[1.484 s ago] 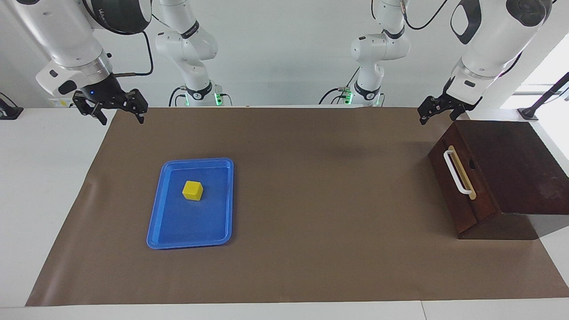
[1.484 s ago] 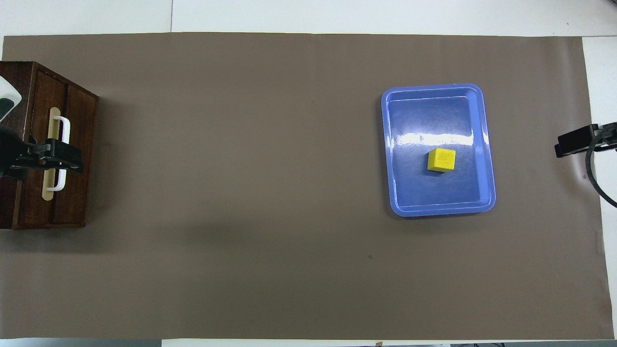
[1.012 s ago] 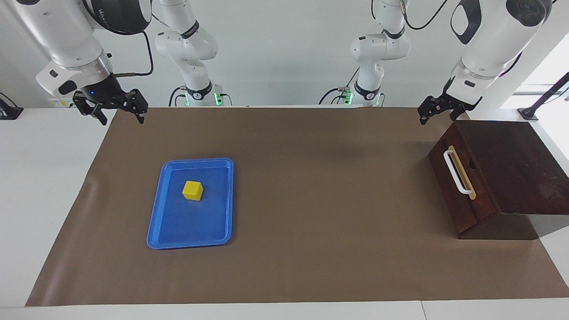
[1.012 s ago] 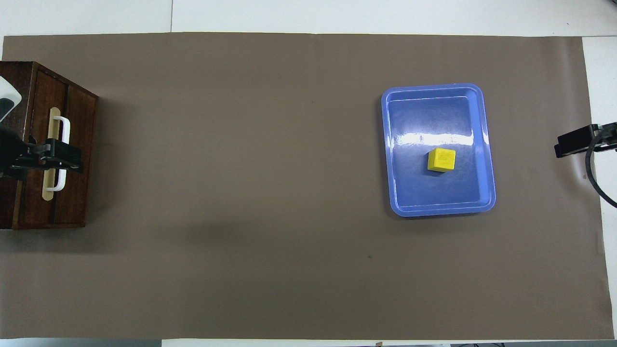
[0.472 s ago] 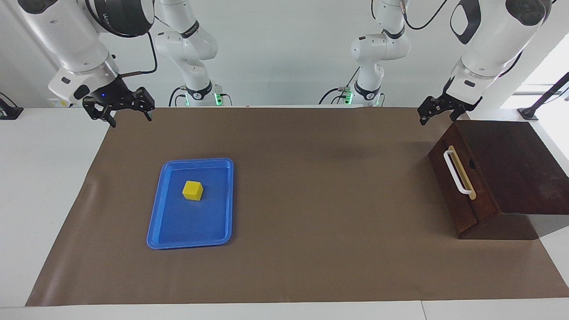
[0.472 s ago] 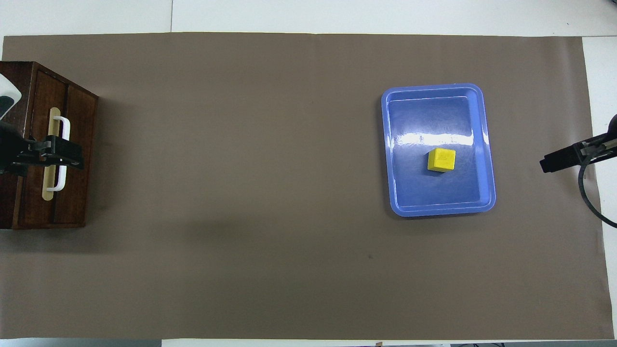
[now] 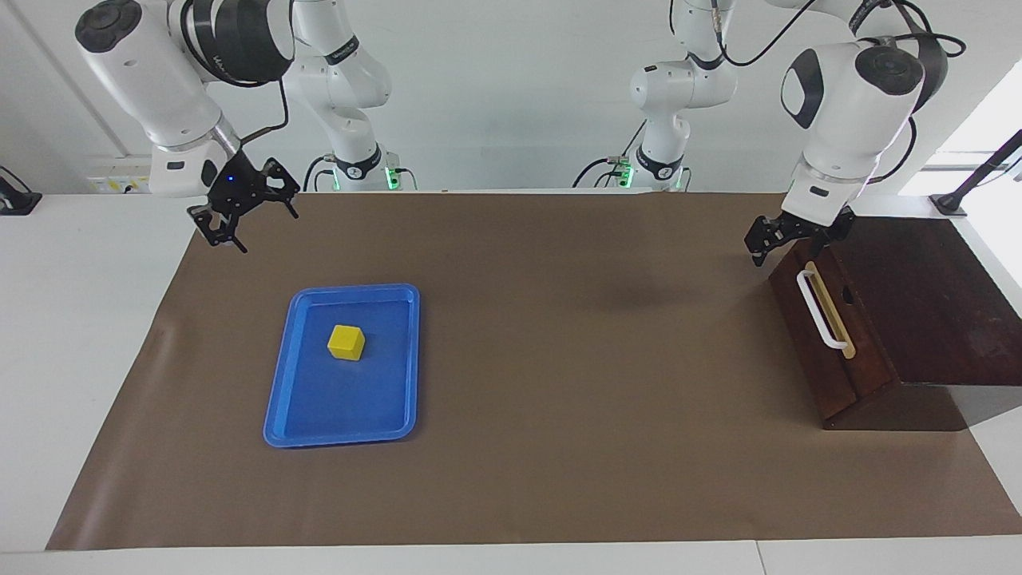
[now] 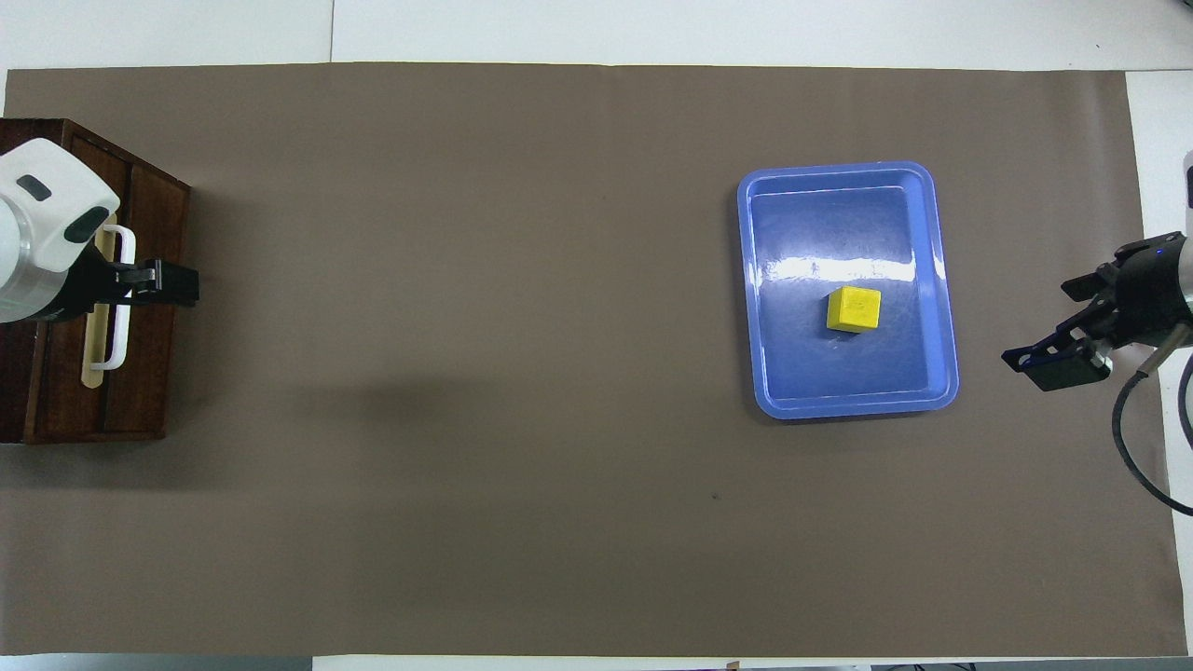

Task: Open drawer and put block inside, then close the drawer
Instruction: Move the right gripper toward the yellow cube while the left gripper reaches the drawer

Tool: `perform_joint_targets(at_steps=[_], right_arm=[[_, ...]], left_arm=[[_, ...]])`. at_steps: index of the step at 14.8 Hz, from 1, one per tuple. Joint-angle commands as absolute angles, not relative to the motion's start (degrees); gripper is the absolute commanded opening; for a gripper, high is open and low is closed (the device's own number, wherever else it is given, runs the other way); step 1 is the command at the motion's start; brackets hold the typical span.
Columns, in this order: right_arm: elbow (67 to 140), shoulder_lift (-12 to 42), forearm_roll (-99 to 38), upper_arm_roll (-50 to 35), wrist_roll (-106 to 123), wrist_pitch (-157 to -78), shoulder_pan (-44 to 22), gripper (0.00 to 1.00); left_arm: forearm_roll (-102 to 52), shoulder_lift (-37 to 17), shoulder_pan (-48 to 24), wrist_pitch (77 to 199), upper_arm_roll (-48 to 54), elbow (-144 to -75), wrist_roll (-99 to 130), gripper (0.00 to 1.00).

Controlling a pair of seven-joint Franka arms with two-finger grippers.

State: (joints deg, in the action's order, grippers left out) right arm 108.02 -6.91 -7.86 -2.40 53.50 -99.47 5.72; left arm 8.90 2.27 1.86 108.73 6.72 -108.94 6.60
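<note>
The yellow block [image 7: 346, 342] [image 8: 853, 308] sits in the blue tray [image 7: 343, 435] [image 8: 843, 408] toward the right arm's end of the table. The dark wooden drawer [image 7: 826, 363] [image 8: 149, 373] is shut, its white handle [image 7: 818, 310] [image 8: 119, 321] facing the tray. My left gripper [image 7: 773, 243] [image 8: 177, 283] hangs open over the middle of the drawer front, above the middle of the handle, holding nothing. My right gripper [image 7: 257, 222] [image 8: 1044, 324] is open and empty over the brown mat beside the tray, apart from the block.
A brown mat [image 7: 559, 319] [image 8: 466, 373] covers most of the white table. The drawer's dark box [image 7: 926, 295] stands at the left arm's end, partly off the mat. The white bases of my two arms [image 7: 343, 96] stand at the robots' edge.
The left gripper has come down and forward to above the middle of the drawer front. The right gripper has swung in over the mat toward the tray. Block, tray and drawer have not moved.
</note>
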Motion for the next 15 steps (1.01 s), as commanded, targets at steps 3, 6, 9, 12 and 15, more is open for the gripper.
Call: perform_joint_targets(at_steps=[3,6,9,12,15], right_arm=[[118.6,-10.8,-18.7,-2.4,77.8,-107.1,9.3,1.0],[119.3,-6.5,-27.5,-2.4,95.4,-107.1,12.8,1.0],[119.4,-1.6,-34.2,-2.4,106.0,-107.1,14.8,1.0],[121.5,1.3,-40.6,-2.4,114.7,-109.2,16.8,1.0],[121.7,3.2,-43.6,-2.4,117.7,-111.2,16.5,1.0]], left_arm=[[20.0,-3.0,1.6,118.0,6.6,-112.5,5.9,1.0],[25.3,-5.9,2.3,123.6,6.6,-113.9,5.9,1.0],[25.8,-7.0,2.9,129.0,6.5,-116.3,5.9,1.0],[28.4,-8.3,3.4,129.6,6.4,-116.2,6.0,1.0],[30.9,-8.7,4.2,129.5,6.5,-115.6,5.9,1.0]])
